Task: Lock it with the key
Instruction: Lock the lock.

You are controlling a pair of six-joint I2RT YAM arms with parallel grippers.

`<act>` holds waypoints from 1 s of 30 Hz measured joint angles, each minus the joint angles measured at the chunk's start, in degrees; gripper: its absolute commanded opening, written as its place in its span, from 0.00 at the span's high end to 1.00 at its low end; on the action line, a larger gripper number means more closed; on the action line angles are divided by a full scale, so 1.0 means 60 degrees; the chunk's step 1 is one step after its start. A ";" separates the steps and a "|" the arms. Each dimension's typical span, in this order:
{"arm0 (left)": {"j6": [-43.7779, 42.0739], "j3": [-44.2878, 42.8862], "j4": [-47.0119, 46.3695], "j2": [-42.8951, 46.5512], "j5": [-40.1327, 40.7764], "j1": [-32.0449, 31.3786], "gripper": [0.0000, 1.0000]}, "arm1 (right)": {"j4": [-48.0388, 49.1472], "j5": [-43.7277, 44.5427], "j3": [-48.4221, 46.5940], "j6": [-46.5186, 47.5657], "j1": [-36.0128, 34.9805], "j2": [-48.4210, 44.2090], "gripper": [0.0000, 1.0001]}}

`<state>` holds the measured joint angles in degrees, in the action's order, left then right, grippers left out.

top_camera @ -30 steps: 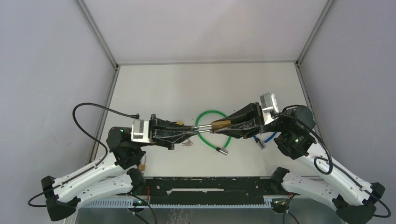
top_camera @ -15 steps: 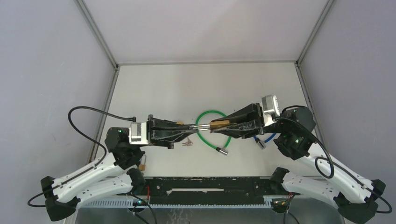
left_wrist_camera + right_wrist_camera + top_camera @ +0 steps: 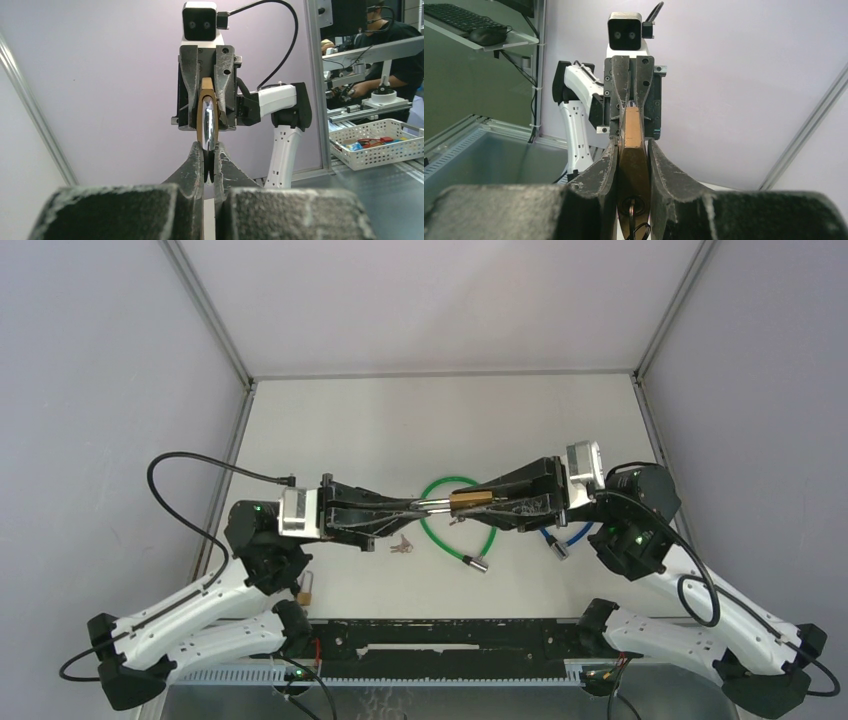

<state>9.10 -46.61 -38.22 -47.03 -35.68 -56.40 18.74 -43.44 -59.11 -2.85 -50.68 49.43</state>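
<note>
From above, the left claw [image 3: 418, 507] and the right claw [image 3: 462, 503] meet tip to tip above the table [image 3: 330, 430]. The right claw is clamped on a brass padlock [image 3: 472, 500], and the padlock's steel shackle [image 3: 433, 505] runs from its tips into the left claw, which is pinched tight on it. A small bunch of keys [image 3: 400, 545] lies on the table just below the left claw's tips, a green cable [image 3: 448, 479] loops under both claws, a blue cable [image 3: 570, 537] lies beneath the right wrist, and a second padlock [image 3: 305, 590] sits back by the left arm. In the left wrist view, the left claw's fingers [image 3: 196, 160] press together on the near end of the shackle, the lock standing edge-on straight ahead in the facing claw. In the right wrist view, brass fills the gap between the right claw's fingers [image 3: 606, 160]; low at the lock's near end hangs a dark ring [image 3: 638, 231], apparently a key's.
</note>
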 measured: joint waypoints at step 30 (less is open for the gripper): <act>-0.2710 -0.1836 0.3497 -0.0816 0.2969 0.0787 1.00 | 0.0772 0.1322 0.0372 -0.0022 0.1191 0.1086 1.00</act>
<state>-7.16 -57.63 -17.23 -51.92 -17.87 -51.68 23.38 -35.51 -56.88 -2.98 -43.53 55.94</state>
